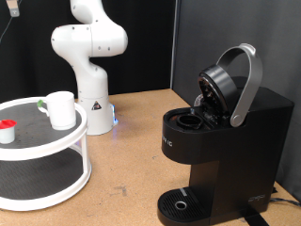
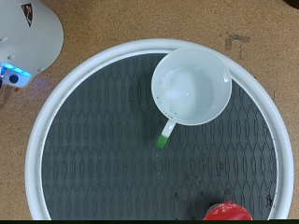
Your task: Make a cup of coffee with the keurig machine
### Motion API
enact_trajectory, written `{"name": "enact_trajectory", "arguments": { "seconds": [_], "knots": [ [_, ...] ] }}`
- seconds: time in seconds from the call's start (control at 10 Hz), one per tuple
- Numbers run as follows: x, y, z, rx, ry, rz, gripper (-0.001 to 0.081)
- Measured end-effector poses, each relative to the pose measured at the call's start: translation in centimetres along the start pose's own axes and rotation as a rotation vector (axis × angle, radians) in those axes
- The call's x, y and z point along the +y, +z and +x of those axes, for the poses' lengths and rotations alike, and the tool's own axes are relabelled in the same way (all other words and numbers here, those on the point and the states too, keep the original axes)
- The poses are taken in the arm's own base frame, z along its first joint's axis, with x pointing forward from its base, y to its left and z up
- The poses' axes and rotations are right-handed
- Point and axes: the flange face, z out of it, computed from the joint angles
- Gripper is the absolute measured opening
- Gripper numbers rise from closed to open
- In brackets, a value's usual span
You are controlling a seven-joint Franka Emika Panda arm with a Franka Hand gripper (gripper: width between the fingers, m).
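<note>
The cup (image 1: 61,109), a white mug with a greenish handle, stands upright and empty on the top shelf of a round white two-tier stand (image 1: 83,130) at the exterior view's left. In the wrist view the cup (image 2: 192,86) is seen from straight above, well below the camera. The keurig machine (image 1: 226,141) stands at the exterior view's right with its grey lid handle (image 1: 246,85) raised and the pod chamber open. Its drip tray (image 1: 181,202) is bare. The gripper's tip shows at the exterior view's top left corner; the arm rises out of the exterior view's top.
A small white pod with a red top (image 1: 7,130) sits on the same shelf, left of the cup; it also shows in the wrist view (image 2: 229,213). The robot's white base (image 1: 92,104) with a blue light stands behind the stand. Brown tabletop (image 1: 132,141) lies between stand and machine.
</note>
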Motion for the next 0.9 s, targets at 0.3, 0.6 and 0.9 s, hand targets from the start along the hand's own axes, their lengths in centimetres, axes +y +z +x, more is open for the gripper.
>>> {"name": "enact_trajectory", "arguments": {
  "seconds": [0.3, 0.6, 0.9],
  "knots": [
    [0.8, 1.7, 0.4, 0.004, -0.023, -0.011, 0.0808],
    [3.1, 5.4, 1.0, -0.009, 0.013, 0.012, 0.0808],
    [5.9, 9.3, 1.8, -0.014, 0.053, -0.016, 0.0808]
  ]
}}
